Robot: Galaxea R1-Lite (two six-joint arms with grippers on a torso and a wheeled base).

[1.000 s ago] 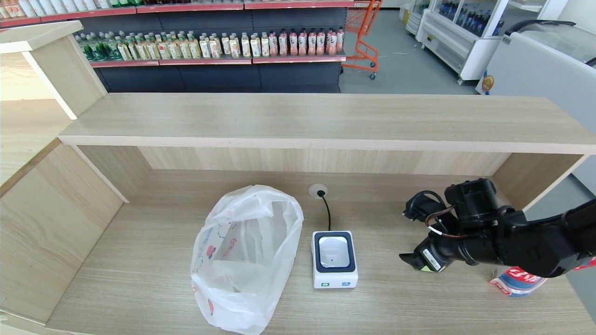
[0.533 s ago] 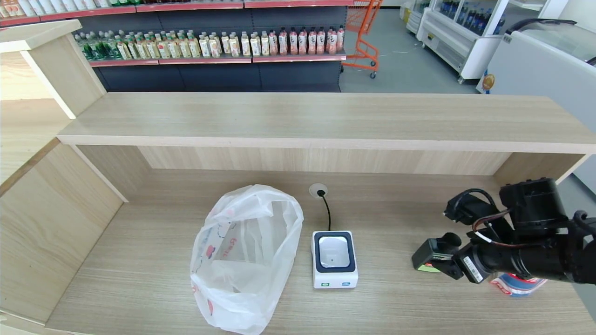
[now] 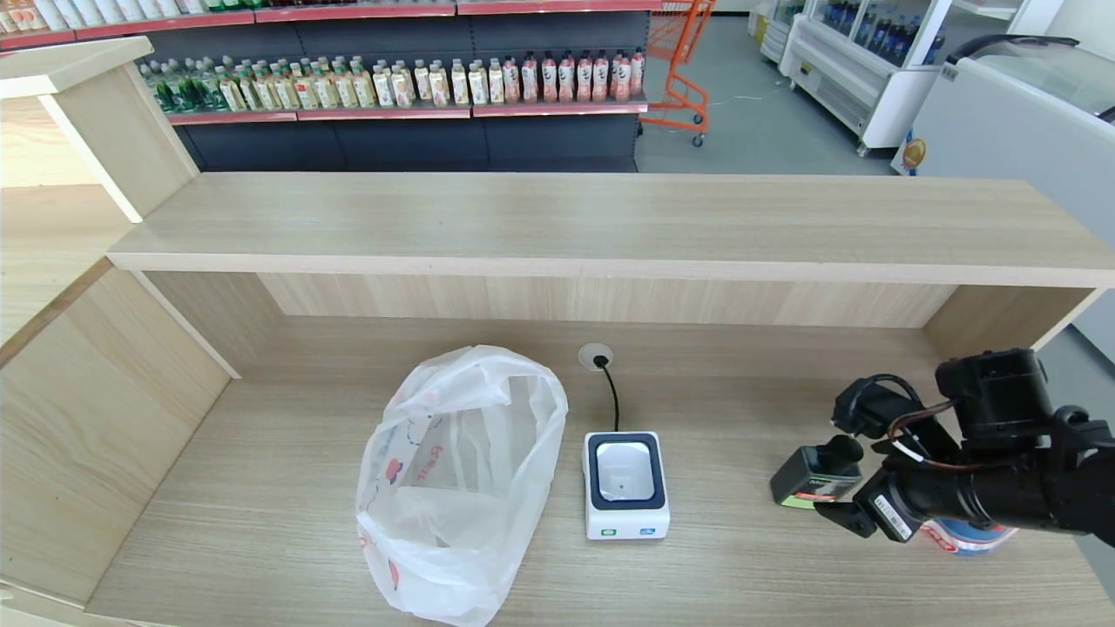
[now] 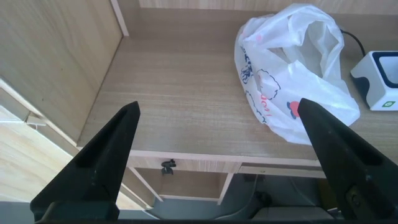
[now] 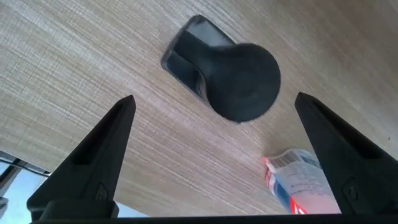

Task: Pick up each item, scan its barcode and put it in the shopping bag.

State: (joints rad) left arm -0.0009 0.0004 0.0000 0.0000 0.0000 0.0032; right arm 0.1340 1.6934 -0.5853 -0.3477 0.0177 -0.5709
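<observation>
The right gripper point(image 5: 214, 106), jaws wide apart, hangs over the black box-shaped item with a round cap point(image 3: 814, 475), which lies at 3 o'clock of the white barcode scanner point(image 3: 625, 483). The left gripper point(image 4: 219, 104) jaws are also apart. Off-centre closure may skid the item into the red-white-blue packet point(image 3: 962, 538) at its 4 o'clock.

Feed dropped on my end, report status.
Left gripper open. Right gripper open above dark item, not gripping. Red packet close beside it.

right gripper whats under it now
Below the open right gripper a round-capped black item sits on the counter, a red and blue packet beside it. The arm hides most of the packet.
</observation>
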